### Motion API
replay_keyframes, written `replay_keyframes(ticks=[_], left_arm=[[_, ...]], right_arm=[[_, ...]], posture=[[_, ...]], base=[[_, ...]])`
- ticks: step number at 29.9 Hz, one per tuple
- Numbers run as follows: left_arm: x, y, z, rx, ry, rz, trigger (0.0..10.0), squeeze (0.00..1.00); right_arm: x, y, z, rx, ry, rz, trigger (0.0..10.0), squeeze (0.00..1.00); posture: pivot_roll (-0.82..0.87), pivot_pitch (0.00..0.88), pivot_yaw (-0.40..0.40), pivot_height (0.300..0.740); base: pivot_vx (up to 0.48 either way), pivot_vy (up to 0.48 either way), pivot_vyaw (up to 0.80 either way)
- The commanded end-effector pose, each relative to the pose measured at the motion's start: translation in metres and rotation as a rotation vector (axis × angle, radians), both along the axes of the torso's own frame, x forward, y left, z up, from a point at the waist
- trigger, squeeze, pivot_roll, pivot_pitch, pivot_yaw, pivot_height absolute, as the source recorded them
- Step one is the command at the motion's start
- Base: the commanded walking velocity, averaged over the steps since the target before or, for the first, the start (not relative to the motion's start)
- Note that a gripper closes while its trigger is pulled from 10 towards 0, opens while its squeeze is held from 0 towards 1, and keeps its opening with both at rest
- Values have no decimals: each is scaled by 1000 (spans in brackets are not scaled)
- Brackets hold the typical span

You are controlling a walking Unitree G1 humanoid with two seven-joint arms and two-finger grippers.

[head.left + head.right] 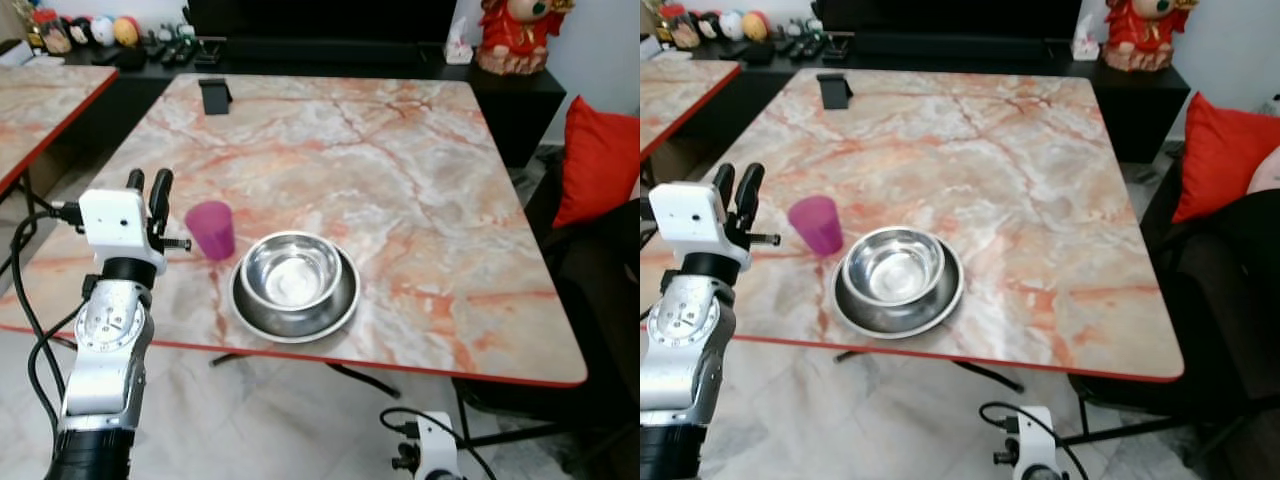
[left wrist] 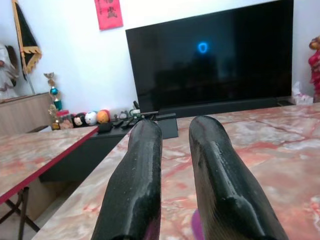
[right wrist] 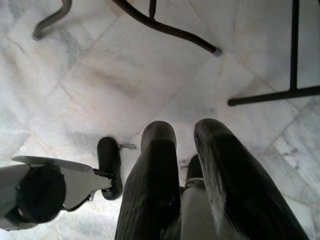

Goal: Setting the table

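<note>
A purple plastic cup [image 1: 211, 229] stands upright on the marble table [image 1: 400, 170], near its front left. Just right of the cup, a steel bowl [image 1: 293, 270] sits inside a steel plate [image 1: 342, 308]. My left gripper [image 1: 148, 186] is raised over the table's left edge, a short way left of the cup and not touching it. Its fingers [image 2: 142, 165] point forward, close together and holding nothing. In the left wrist view a sliver of the purple cup [image 2: 195, 226] shows below the fingers. My right arm [image 1: 432, 455] hangs idle below the table's front edge, its gripper [image 3: 185, 137] shut above the floor.
A small black stand [image 1: 214, 95] sits at the table's far left. A second marble table [image 1: 45, 100] is to the left, and a red cushion [image 1: 598, 160] on a dark seat is to the right. A black TV console [image 1: 330, 55] runs along the back. The table legs [image 3: 165, 27] cross the tiled floor.
</note>
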State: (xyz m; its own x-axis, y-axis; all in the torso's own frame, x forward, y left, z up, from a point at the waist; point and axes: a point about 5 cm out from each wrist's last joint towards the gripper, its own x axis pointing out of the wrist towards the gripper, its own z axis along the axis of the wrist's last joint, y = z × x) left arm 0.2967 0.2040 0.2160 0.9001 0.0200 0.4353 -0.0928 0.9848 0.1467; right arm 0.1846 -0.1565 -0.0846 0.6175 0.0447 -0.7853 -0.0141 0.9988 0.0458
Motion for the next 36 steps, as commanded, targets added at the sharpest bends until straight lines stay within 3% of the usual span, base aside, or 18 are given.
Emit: replay_keyframes(ticks=[1,21,36], left_arm=[[-2,1,3,6,-13,7,10000,0],[1,-1,7,-1,-21,3,10000,0],[0,-1,5,-9,-14,12,10000,0]], right_arm=[[-4,-1,-2,2,15,-13,10000,0],[-6,1,-3,8,19,-7,10000,0],[-5,2,-3,9,19,-10,10000,0]], posture=[[33,83,27,740],[36,48,30,740],[37,68,34,740]], base=[[0,334,0],[0,337,0],[0,339,0]])
